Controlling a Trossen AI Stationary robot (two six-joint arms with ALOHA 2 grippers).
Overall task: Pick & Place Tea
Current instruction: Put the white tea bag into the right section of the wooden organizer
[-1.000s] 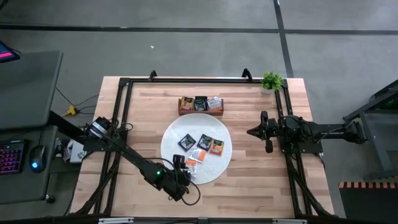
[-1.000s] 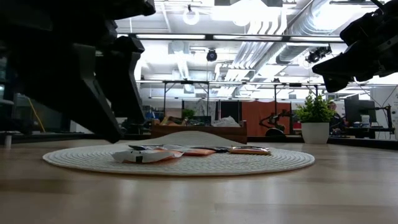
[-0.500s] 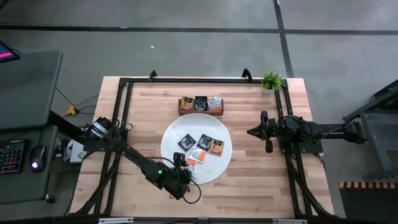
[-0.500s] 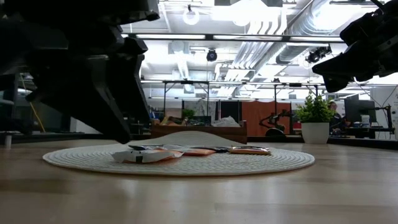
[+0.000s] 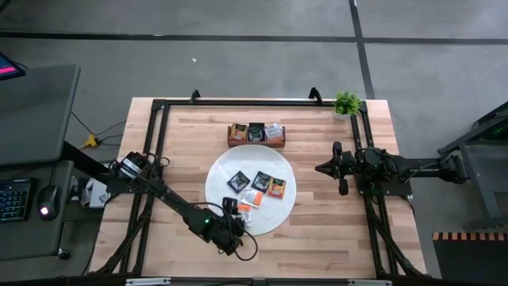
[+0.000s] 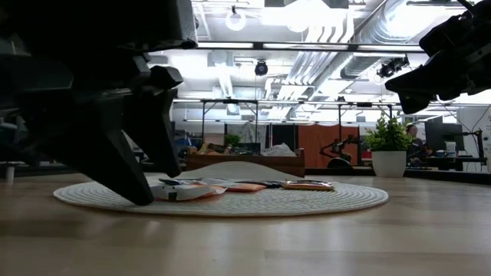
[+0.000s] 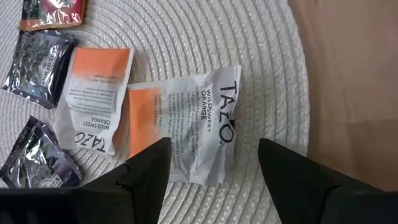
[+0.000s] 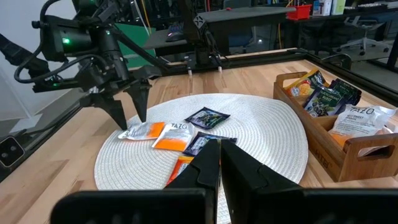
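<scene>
The left gripper [image 6: 149, 180] has come lower — its open fingers now straddling the white-and-orange sachet [image 7: 186, 127].

bright even overhead light w/ soft shadows; low view foreground arm [image 6: 100, 115] dark, backlit, blurred.

White-and-orange tea sachets [image 7: 180, 127] lie on a white woven mat [image 7: 267, 74] with black ones [image 7: 37, 59].

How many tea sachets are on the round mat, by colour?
Black sachets: 2
Orange-and-white sachets: 2
Orange sachet: 1
Total on the mat: 5
</scene>
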